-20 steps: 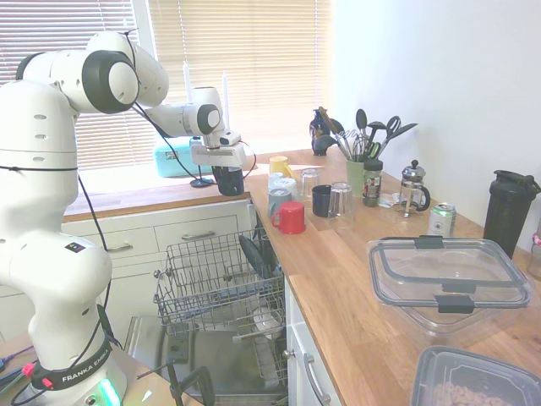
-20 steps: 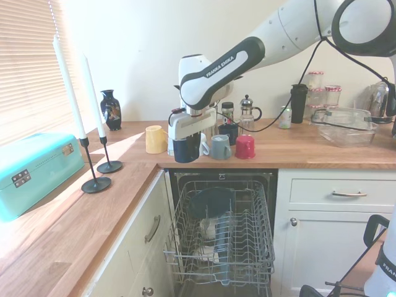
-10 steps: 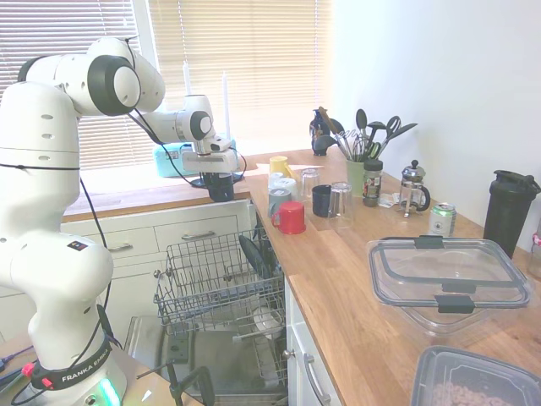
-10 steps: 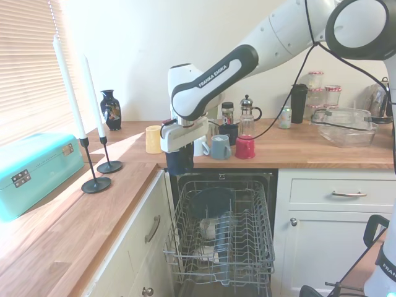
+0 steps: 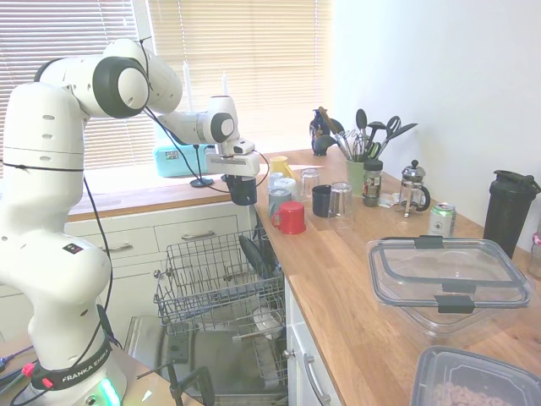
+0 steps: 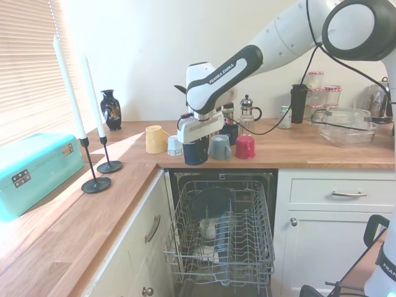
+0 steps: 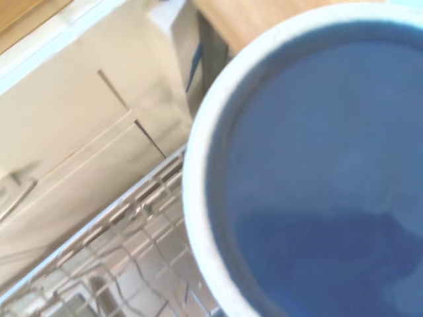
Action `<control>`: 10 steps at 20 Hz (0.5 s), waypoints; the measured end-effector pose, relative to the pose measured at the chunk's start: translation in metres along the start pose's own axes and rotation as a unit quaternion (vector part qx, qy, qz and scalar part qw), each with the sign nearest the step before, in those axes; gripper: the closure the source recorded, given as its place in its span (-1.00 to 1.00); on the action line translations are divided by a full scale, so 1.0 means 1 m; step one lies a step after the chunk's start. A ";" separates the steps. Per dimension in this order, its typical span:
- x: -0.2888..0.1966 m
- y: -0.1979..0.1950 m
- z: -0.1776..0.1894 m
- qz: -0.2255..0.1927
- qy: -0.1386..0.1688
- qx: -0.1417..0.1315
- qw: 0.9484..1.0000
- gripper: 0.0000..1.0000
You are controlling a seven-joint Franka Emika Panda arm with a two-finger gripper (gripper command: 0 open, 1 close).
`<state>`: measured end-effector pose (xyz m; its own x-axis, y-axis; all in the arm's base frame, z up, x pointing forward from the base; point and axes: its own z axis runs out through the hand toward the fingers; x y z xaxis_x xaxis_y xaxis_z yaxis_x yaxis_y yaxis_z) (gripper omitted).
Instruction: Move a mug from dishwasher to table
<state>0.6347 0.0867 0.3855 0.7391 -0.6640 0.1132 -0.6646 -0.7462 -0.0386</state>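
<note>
Moved right w/ arm: dark navy mug [image 6: 195, 151], upside down, clamped in gripper [image 6: 197, 137] at table [image 6: 297, 151] edge.

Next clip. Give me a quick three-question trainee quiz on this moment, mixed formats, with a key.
1. True or false: the small dark navy ceramic mug rests in the grey wire rack of the dishwasher.
2. Multiple choice: on the light-brown wooden countertop, the mug nearest the gripper in the second exterior view is A) the red mug, B) the grey-blue mug, C) the yellow mug.
3. Fill in: the two white candles stand in ___ holders.

Key: 1 false, the gripper holds it at the countertop's edge above the rack. 2 B. 3 black.
</note>
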 end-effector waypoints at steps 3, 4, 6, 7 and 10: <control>0.013 -0.009 0.005 0.005 0.000 0.001 1.000 1.00; 0.018 -0.012 0.006 0.006 -0.001 -0.001 1.000 1.00; 0.029 -0.018 0.006 0.009 -0.002 -0.004 1.000 1.00; 0.035 -0.020 0.005 0.009 -0.003 -0.006 1.000 1.00; 0.053 -0.024 0.005 0.012 -0.007 -0.008 1.000 1.00</control>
<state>0.6903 0.0693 0.3873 0.7236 -0.6831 0.0991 -0.6844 -0.7286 -0.0249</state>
